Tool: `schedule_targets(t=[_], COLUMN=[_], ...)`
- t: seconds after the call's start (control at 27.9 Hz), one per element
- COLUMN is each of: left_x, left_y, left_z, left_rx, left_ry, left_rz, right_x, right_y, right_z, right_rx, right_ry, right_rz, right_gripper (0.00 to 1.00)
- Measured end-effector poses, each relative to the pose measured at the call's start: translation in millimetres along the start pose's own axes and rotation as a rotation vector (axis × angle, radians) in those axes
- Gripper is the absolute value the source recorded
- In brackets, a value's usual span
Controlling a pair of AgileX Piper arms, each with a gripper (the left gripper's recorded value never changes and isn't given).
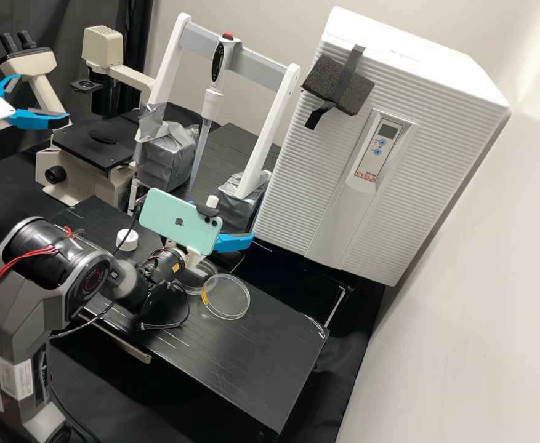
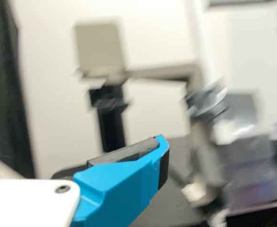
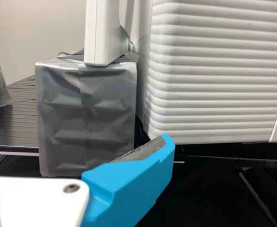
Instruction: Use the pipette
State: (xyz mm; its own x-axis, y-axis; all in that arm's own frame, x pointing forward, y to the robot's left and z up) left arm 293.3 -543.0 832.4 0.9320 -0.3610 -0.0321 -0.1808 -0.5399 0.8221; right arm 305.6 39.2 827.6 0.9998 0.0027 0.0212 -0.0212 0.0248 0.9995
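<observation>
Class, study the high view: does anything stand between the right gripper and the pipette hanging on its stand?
Nothing visible does. The right gripper sits low near the taped base. The pipette hangs higher, between the legs of the white stand, and the space between gripper and pipette looks open.

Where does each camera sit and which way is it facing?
High: fixed off the arms, slanting down on the bench, pipette and dish; left gripper and right arm show.
Left wrist: on the left arm, facing the blurred microscope; left gripper shows.
Right wrist: on the right arm, facing the taped block and white box; right gripper shows.
Shared: high and right wrist both show block and box.
</observation>
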Motion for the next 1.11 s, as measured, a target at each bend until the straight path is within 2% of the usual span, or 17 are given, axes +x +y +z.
schedule_targets(t=[0.11,0.21,0.36,0.5,0.54,0.57,0.79,0.82,0.86,0.93,1.0,1.11], left_x=[4.5,8.0,10.9,10.8,10.4,9.9,9.2,9.0,9.0,8.9,8.4,7.6], left_y=[11.3,17.9,27.5,33.7,35.7,37.5,40.5,41.0,41.0,40.8,41.3,42.4], left_z=[16.6,27.1,37.0,41.0,41.3,41.6,42.0,42.1,42.1,42.7,43.4,42.4], left_rx=[0.021,0.024,0.025,0.025,0.025,0.026,0.024,0.016,-0.002,-0.017,-0.022,0.0], left_ry=[-0.079,-0.121,-0.158,-0.17,-0.171,-0.172,-0.173,-0.174,-0.175,-0.183,-0.195,-0.206], left_rz=[0.036,0.059,0.092,0.112,0.119,0.124,0.133,0.134,0.132,0.129,0.127,0.126], right_x=[0.0,0.0,-0.3,-4.9,-7.1,-10.6,-17.2,-17.4,-17.1,-16.7,-14.1,-9.5], right_y=[0.0,0.0,1.2,14.0,19.4,27.2,60.8,66.9,73.9,84.4,93.0,98.7], right_z=[0.0,0.0,0.0,-6.9,-9.5,-13.8,-43.5,-49.3,-57.1,-68.6,-84.0,-101.8], right_rx=[0.0,0.0,0.0,0.007,0.011,0.028,0.055,0.057,0.057,0.058,0.061,0.067], right_ry=[0.0,0.0,0.0,0.03,0.042,0.057,0.162,0.179,0.199,0.231,0.269,0.303], right_rz=[0.0,0.0,0.004,0.039,0.054,0.08,0.181,0.198,0.214,0.239,0.252,0.242], right_gripper=[1.0,1.0,1.0,1.0,1.0,1.0,1.0,1.0,1.0,1.0,1.0,1.0])
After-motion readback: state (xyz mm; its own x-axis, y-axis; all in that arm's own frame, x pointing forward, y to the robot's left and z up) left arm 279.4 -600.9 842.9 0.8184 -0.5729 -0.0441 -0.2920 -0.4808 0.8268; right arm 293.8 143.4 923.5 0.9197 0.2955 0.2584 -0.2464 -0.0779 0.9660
